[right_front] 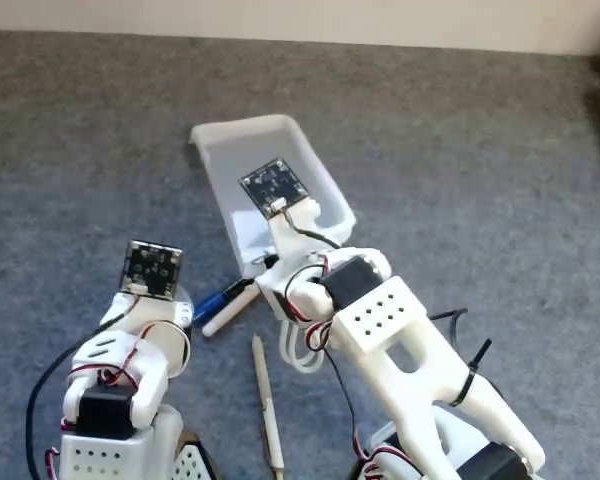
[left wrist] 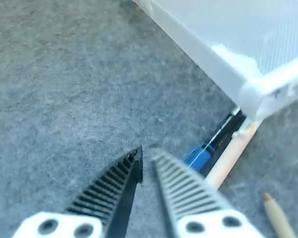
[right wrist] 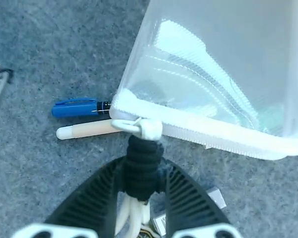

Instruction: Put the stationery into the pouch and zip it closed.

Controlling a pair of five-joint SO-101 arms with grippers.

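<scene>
The white translucent pouch (right_front: 270, 170) lies open on the grey carpet, its mouth toward the arms. My right gripper (right wrist: 143, 168) is at that mouth, shut on the black wrap of a bundled white cable (right wrist: 150, 129). A blue pen (right wrist: 79, 107) and a cream pen (right wrist: 87, 131) lie side by side just outside the pouch's corner. My left gripper (left wrist: 146, 156) hovers low over the carpet a short way from the blue pen (left wrist: 203, 154), its fingertips almost touching with nothing between them.
A third, beige pen (right_front: 268, 405) lies on the carpet between the two arm bases. Black cables trail beside the right arm (right_front: 460, 340). Bare carpet stretches to the left and right of the pouch.
</scene>
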